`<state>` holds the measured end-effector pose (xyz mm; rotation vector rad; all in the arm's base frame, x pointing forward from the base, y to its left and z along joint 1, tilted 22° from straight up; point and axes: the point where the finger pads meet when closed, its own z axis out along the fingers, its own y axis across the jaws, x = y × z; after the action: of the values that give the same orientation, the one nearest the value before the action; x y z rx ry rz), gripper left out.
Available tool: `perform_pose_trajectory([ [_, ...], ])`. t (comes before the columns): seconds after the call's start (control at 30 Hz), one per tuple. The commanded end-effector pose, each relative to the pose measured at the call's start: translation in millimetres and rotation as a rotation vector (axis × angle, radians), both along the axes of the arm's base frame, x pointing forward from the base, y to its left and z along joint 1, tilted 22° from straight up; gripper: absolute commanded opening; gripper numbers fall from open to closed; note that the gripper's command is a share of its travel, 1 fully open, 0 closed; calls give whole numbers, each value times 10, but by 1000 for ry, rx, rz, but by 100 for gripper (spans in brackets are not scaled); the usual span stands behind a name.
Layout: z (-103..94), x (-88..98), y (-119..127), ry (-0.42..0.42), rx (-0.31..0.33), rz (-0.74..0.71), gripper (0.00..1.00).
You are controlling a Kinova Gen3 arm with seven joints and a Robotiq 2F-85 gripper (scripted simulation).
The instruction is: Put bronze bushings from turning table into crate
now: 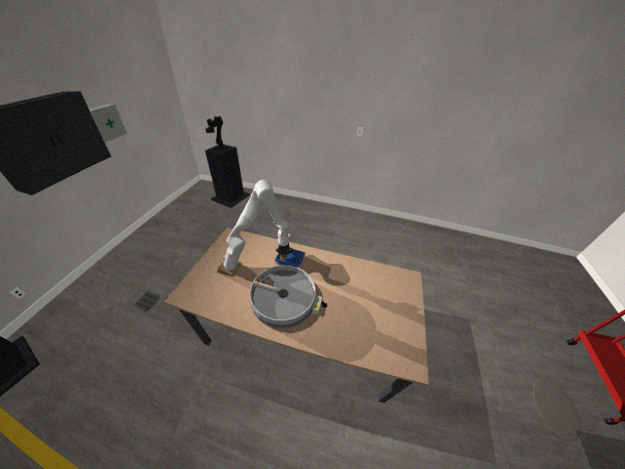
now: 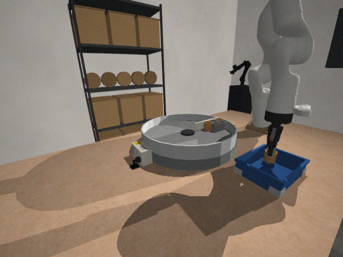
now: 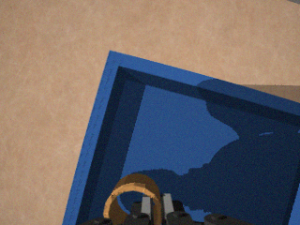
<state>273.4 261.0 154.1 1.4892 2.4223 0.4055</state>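
Note:
My gripper (image 1: 283, 255) (image 2: 271, 153) (image 3: 157, 207) is shut on the wall of a bronze bushing (image 2: 266, 158) (image 3: 136, 187), one finger inside its bore. The bushing is upright, low inside the blue crate (image 1: 299, 259) (image 2: 256, 178) (image 3: 92, 133); whether it touches the crate's floor I cannot tell. No other bushing shows in the visible part of the crate. On the grey turning table (image 1: 298, 305) (image 2: 180, 150), a bronze bushing (image 2: 207, 126) stands against the pale bar, beside grey steel bushings (image 2: 221, 126). Another bronze bushing (image 2: 218, 119) shows partly behind them.
The pale bar (image 1: 266, 286) (image 2: 200, 126) lies across part of the turning table, whose raised rim faces the crate. A dark hub (image 1: 283, 293) (image 2: 187, 132) is at its centre. A small control box (image 1: 317, 305) (image 2: 142, 153) sits at its outer side, away from the arm's base.

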Motion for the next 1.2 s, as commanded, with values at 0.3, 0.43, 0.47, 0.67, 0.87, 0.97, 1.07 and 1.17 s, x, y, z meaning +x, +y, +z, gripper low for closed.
perform_pose_trajectory([
  [0.3, -43, 14, -23, 2, -8, -4, 0],
  [0.43, -55, 19, -21, 2, -8, -4, 0],
  [0.47, -62, 21, -20, 2, -9, -4, 0],
  [0.67, -75, 26, -19, 2, -10, -5, 0],
  [0.87, -75, 26, -19, 2, -10, -5, 0],
  [0.97, -75, 26, -18, 2, -10, -5, 19],
  [1.07, -75, 26, -18, 2, -10, -5, 19],
  [1.17, -75, 26, -18, 2, -10, -5, 19],
])
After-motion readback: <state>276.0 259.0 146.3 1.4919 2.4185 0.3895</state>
